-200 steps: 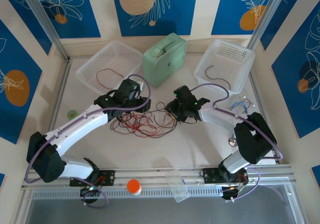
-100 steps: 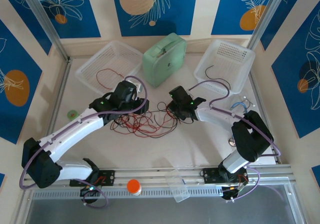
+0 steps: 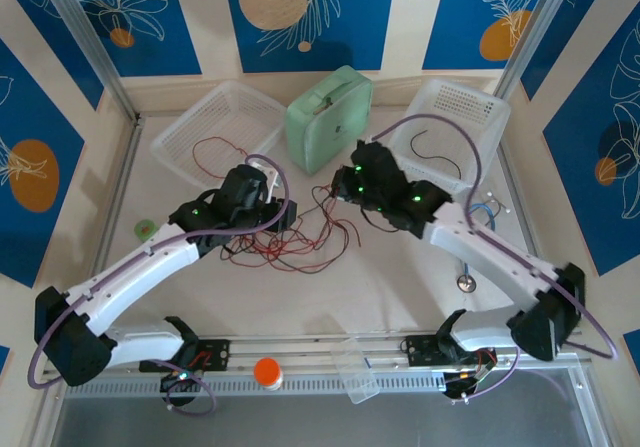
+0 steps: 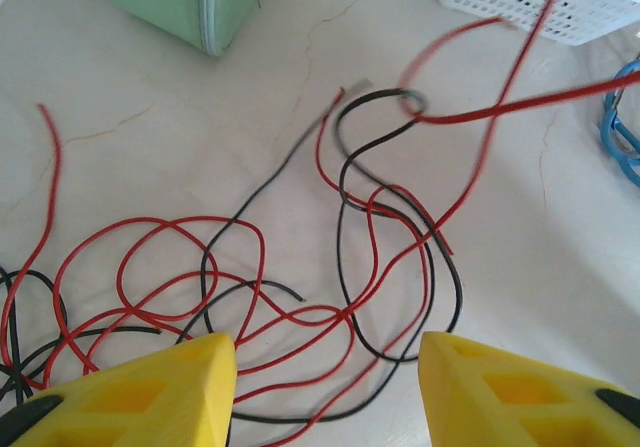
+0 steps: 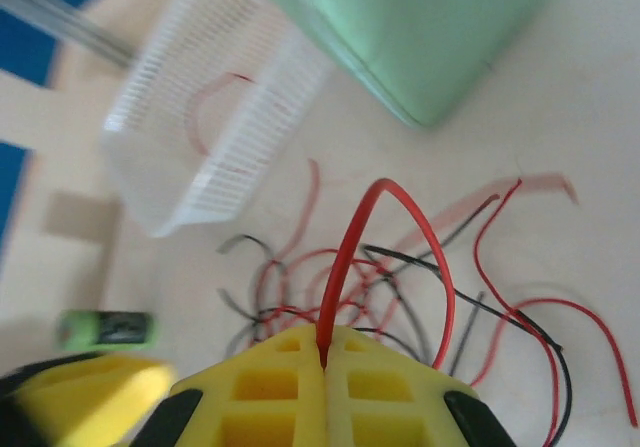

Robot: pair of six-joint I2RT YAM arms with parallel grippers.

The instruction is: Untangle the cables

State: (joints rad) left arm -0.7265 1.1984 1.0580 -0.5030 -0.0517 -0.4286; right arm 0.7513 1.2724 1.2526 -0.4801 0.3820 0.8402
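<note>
My right claw (image 5: 325, 359) is pressed together on one red strand (image 5: 345, 257). It leaves the fingertips steeply, arches over and drops back to the claw's right. The other cables (image 3: 290, 242) lie in a loose red and black heap on the bench (image 3: 390, 287), between my two claws and just ahead of the left claw (image 4: 325, 367). The heap's long axis runs from one claw towards the other, wider than it is deep. The left claw stands apart above the heap with nothing gripped, loops of cable showing on the bench below the gap. From the heap a blurred red strand stretches away ahead and to the right of that claw. The bench is pale and stone-like with faint hairline veins. Beyond both claws stands a mint-green case (image 3: 330, 117), with a white basket (image 3: 175, 147) beyond the left claw holding a red cable, and another basket (image 3: 470, 102) beyond the right holding a black one. The walls (image 3: 310, 17) are blue panels with leaf and orange-disc prints between cream stripes.
</note>
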